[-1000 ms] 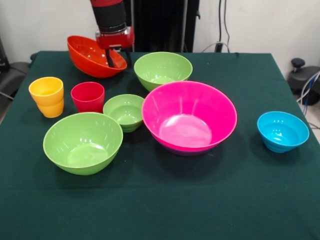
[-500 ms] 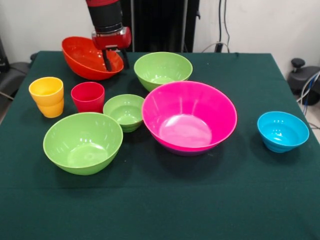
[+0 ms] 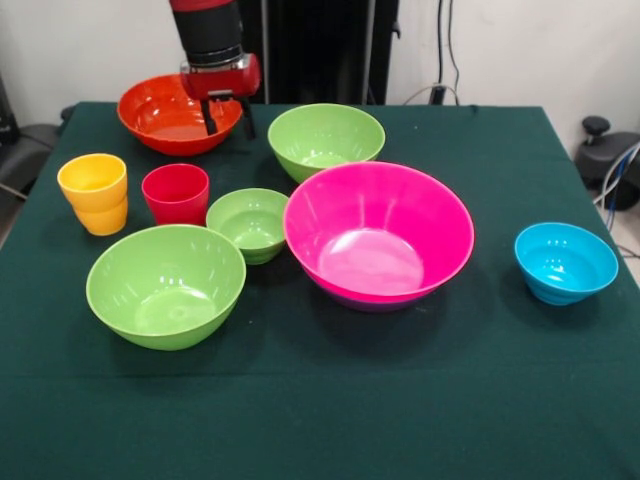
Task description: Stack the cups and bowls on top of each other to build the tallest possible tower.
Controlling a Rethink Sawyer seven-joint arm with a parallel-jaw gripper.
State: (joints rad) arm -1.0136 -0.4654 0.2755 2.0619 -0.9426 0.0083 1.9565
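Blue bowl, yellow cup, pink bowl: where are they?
blue bowl (image 3: pixel 565 262), front view, on its inside bottom.
yellow cup (image 3: pixel 95 197), front view, on its outer wall under the rim.
pink bowl (image 3: pixel 375 262), front view, on its inside floor.

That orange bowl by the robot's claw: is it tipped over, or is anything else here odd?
Nothing stands out. The orange bowl sits level on the table, with the gripper at its rim, one finger inside and one outside. A purple edge peeks from under the pink bowl, which seems nested in another bowl.
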